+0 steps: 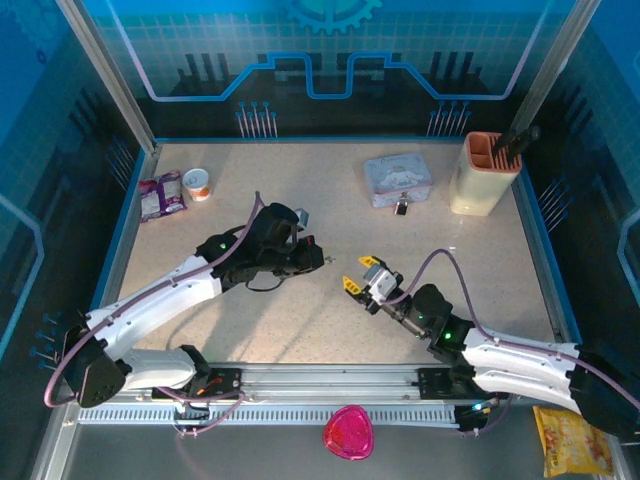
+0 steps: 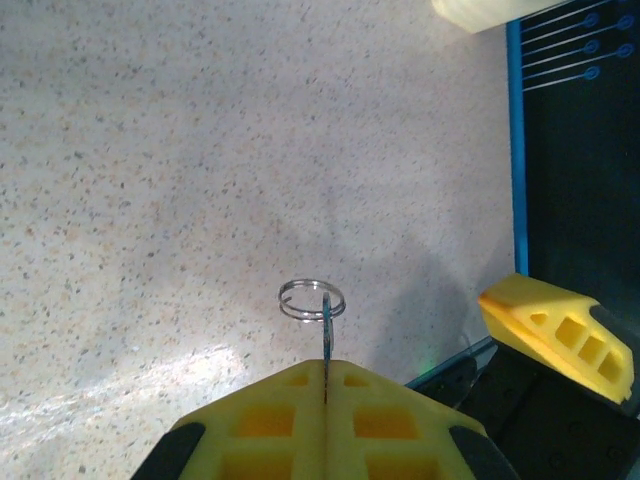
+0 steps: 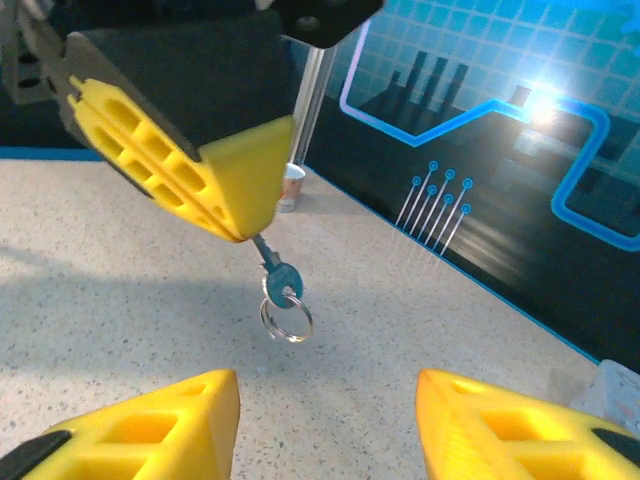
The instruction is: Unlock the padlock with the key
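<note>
My left gripper (image 2: 326,372) is shut on the blade of a small key (image 2: 326,335), held above the table. The key's bow and its thin ring (image 3: 287,318) hang down from the yellow fingers (image 3: 215,165). In the top view this gripper (image 1: 318,258) sits mid-table. My right gripper (image 1: 357,274) faces it from the right, open (image 3: 325,400), with the key a short way ahead of its two fingers and apart from them. The tiny dark padlock (image 1: 401,207) lies on the table at the front edge of the pale tin (image 1: 398,178), far from both grippers.
A beige utensil holder (image 1: 485,172) stands at the back right. A small cup (image 1: 198,183) and a purple packet (image 1: 162,195) lie at the back left. A pink object (image 1: 349,432) and a snack bag (image 1: 570,440) rest in front of the arm bases.
</note>
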Action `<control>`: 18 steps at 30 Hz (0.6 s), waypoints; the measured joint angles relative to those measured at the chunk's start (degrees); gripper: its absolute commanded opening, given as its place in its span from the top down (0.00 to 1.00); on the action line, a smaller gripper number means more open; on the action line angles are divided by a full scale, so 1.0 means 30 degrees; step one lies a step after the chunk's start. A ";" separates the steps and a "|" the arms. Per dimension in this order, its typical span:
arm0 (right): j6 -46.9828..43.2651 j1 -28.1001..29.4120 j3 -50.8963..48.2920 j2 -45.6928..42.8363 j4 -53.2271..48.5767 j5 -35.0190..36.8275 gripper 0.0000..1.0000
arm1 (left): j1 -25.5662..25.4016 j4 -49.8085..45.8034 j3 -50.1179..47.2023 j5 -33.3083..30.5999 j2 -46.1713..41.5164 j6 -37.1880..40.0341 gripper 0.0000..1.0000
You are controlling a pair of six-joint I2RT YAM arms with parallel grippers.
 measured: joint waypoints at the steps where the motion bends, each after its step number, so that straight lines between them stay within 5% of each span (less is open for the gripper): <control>1: -0.0197 0.0087 0.0000 0.0270 0.0284 -0.0007 0.55 | 0.0000 -0.0007 0.0000 0.0124 0.0073 0.0000 1.00; 18: -0.2659 0.1610 0.1115 0.4925 0.3213 0.1268 0.70 | -0.0350 0.0022 0.0000 0.0976 0.0364 -0.0153 1.00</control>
